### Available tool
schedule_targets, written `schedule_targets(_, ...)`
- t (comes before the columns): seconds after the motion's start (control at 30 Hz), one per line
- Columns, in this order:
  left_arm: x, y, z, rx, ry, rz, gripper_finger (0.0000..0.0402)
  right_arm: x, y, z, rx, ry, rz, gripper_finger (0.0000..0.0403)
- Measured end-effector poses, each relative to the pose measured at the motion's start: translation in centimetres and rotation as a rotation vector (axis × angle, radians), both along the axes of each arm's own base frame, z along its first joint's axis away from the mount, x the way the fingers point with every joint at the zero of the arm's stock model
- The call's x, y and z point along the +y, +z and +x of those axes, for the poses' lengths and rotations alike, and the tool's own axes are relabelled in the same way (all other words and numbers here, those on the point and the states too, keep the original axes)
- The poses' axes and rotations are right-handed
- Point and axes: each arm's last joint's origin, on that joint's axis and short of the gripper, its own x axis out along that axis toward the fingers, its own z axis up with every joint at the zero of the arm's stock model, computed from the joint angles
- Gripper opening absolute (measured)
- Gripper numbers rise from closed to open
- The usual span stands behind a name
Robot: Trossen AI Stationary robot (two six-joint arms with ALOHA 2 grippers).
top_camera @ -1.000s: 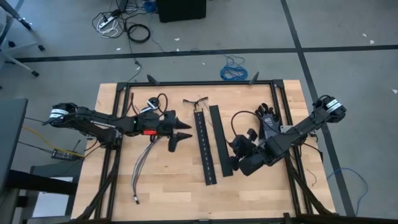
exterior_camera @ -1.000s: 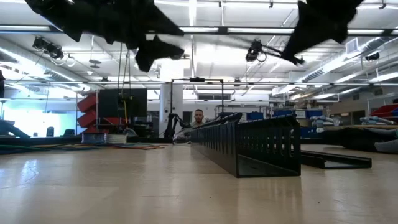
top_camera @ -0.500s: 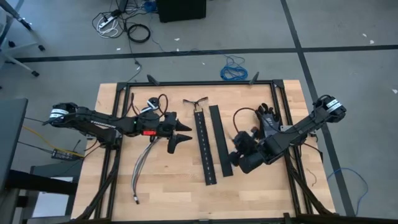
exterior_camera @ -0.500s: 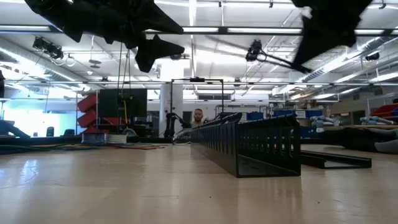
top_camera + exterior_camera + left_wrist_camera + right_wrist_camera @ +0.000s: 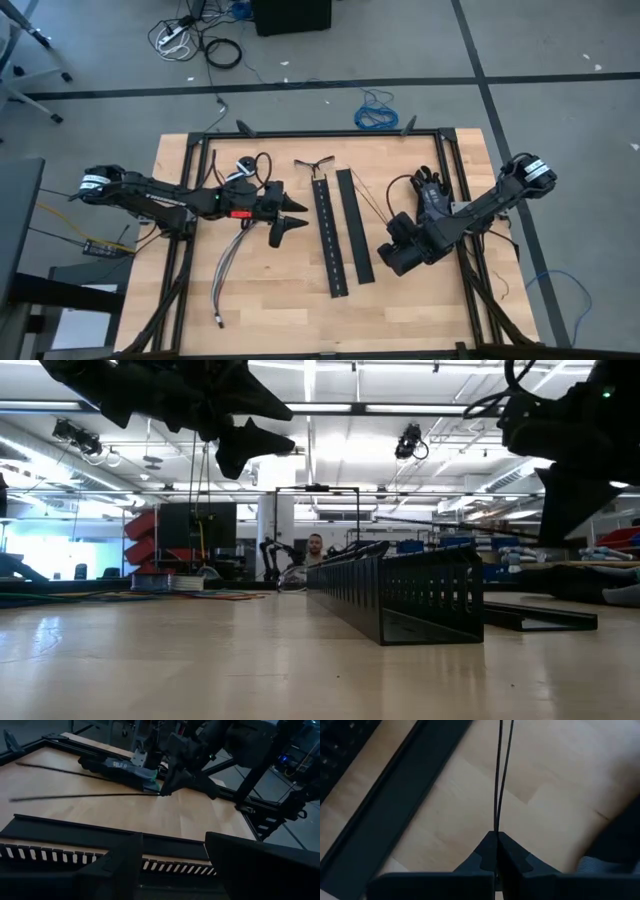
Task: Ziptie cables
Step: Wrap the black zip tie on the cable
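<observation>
My left gripper [image 5: 292,214] hangs over the left half of the wooden table [image 5: 280,300], its two fingers [image 5: 120,865] spread partway apart with nothing between them, pointing toward the middle of the bench. Just beneath and a little nearer the front edge lie the cables [image 5: 229,265], a loose grey bundle running from under that arm down toward the front left, flat on the wood and not touched by either gripper. Moving right, two long black strips [image 5: 329,240] lie side by side down the centre of the table, the left one longer than the right; in the low view the nearer one stands up as a perforated wall [image 5: 405,598]. Right of those strips, my right gripper [image 5: 497,851] is pressed fully together on the zipties [image 5: 501,775], two thin black strands caught at their ends between the fingertips and running away from me over the bare wood beside the strip's edge. From above, those strands [image 5: 370,205] show as a fine dark line slanting from the strips toward my right gripper [image 5: 398,240]. Behind it, near the table's right rail, a black glove-like object [image 5: 428,188] sits on the wood
</observation>
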Motion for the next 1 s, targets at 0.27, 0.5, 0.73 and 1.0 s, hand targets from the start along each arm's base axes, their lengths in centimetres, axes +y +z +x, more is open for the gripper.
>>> schedule_targets(0.27, 0.00, -0.03, -0.01, 0.001, 0.000, 0.000, 0.0211, 0.09, -0.24, 0.04, 0.009, 0.016, 0.035, 0.0003)
schedule_targets(0.5, 0.00, -0.03, -0.01, 0.002, 0.000, 0.000, 0.0211, -0.02, -0.16, 0.22, -0.017, 0.029, -0.012, 0.0039)
schedule_targets(0.73, 0.00, -0.03, -0.01, 0.002, 0.000, 0.000, 0.0211, -0.08, -0.23, 0.29, 0.010, 0.038, 0.034, 0.0074)
schedule_targets(1.0, 0.00, -0.04, -0.01, 0.003, 0.000, 0.000, 0.0211, 0.05, -0.13, 0.87, -0.017, 0.106, 0.032, 0.0009)
